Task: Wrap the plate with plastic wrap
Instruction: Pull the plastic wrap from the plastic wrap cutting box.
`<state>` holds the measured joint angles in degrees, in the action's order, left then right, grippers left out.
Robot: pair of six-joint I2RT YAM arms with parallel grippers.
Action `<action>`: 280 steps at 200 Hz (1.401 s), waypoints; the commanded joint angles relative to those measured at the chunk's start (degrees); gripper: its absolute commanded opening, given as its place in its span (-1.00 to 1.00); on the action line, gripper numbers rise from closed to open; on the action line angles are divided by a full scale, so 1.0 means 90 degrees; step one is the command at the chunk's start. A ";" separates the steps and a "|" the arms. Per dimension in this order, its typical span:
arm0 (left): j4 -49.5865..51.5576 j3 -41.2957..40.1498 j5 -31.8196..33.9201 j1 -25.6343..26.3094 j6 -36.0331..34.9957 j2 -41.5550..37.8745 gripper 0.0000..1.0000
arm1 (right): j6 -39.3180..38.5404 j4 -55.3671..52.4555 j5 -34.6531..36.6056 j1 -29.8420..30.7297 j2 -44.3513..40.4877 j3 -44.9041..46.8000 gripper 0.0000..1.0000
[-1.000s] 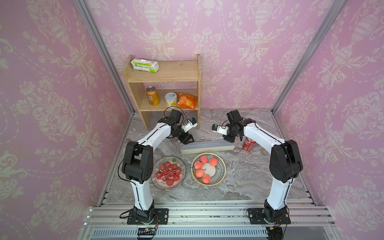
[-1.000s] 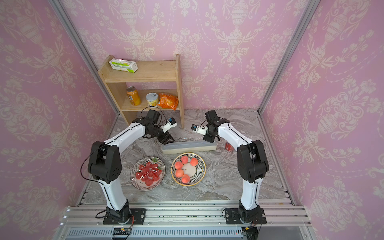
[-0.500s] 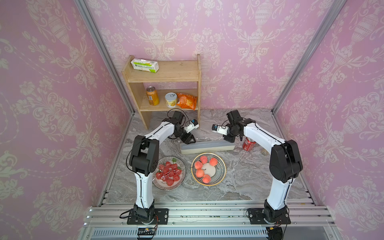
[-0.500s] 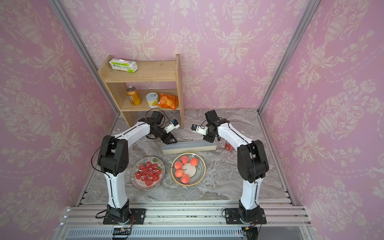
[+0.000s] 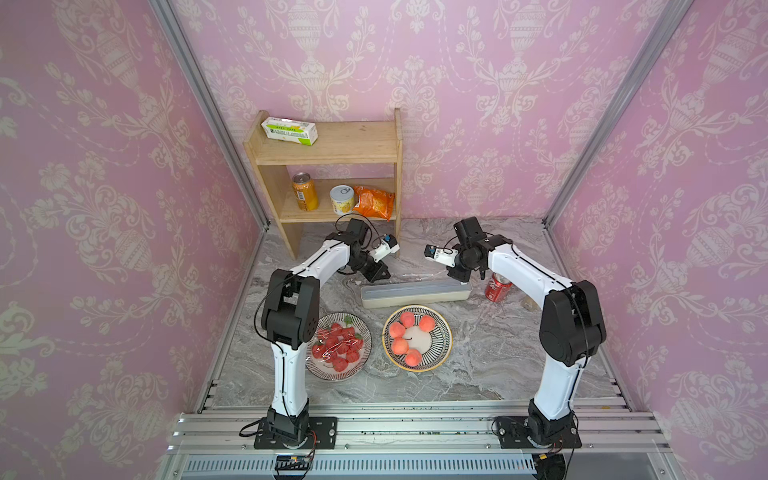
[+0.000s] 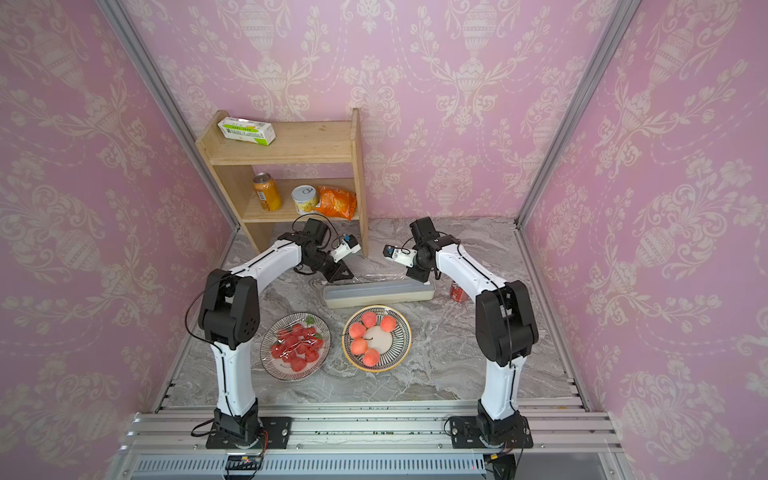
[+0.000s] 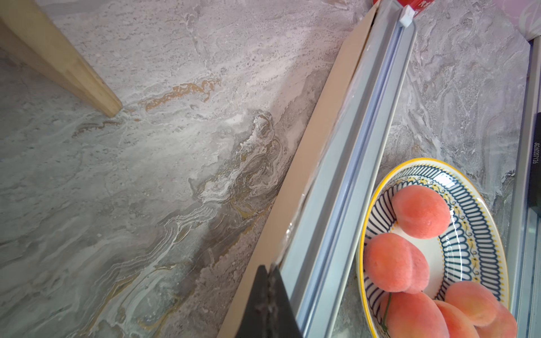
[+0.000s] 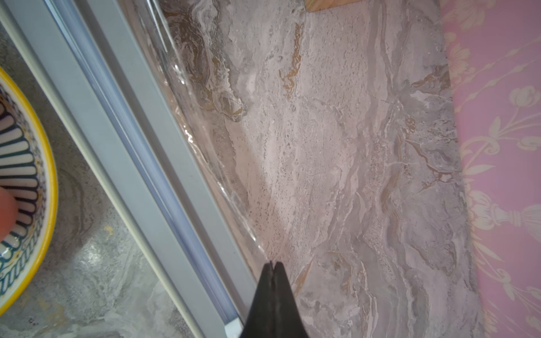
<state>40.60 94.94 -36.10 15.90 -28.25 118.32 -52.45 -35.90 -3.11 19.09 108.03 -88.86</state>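
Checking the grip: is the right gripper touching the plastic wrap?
Touching: in the right wrist view the plastic wrap runs straight into the shut right gripper.

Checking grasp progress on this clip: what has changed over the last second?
The left end effector closed at its own end of the dispenser box, apparently pinching the plastic wrap, and the left arm's elbow swung inward. Unchanged: the right end effector, shut on the wrap at the box's other end; the peach plate, strawberry plate and red can.
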 commanded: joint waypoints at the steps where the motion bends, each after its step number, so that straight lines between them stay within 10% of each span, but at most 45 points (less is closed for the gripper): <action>1: 0.0368 0.0308 -0.0042 -0.0047 -0.0267 -0.0406 -1.00 | 0.0114 -0.0072 0.0111 -0.0050 -0.0428 -0.0243 -1.00; 72: 0.0391 0.0318 -0.0021 -0.0043 -0.0347 -0.0677 -1.00 | -0.0032 -0.0622 -0.0187 -0.0077 -0.0587 -0.0464 -1.00; 94: 0.0382 0.0306 -0.0022 -0.0041 -0.0328 -0.0601 -1.00 | -0.0092 -0.1353 -0.0693 -0.0076 -0.0202 -0.0773 -0.44; 148: 0.0374 0.0303 0.0065 -0.0046 -0.0357 -0.0481 -1.00 | 0.0131 -0.1521 -0.1424 -0.0088 0.0503 -0.1048 0.16; 280: 0.0454 0.0365 0.0153 -0.0039 -0.0406 -0.0422 -1.00 | 0.0455 -0.2327 -0.2370 -0.0374 0.1624 -0.1907 0.06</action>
<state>43.33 96.20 -35.24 15.90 -30.59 114.78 -49.47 -54.52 -22.52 15.88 121.12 -104.68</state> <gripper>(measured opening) 0.039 0.552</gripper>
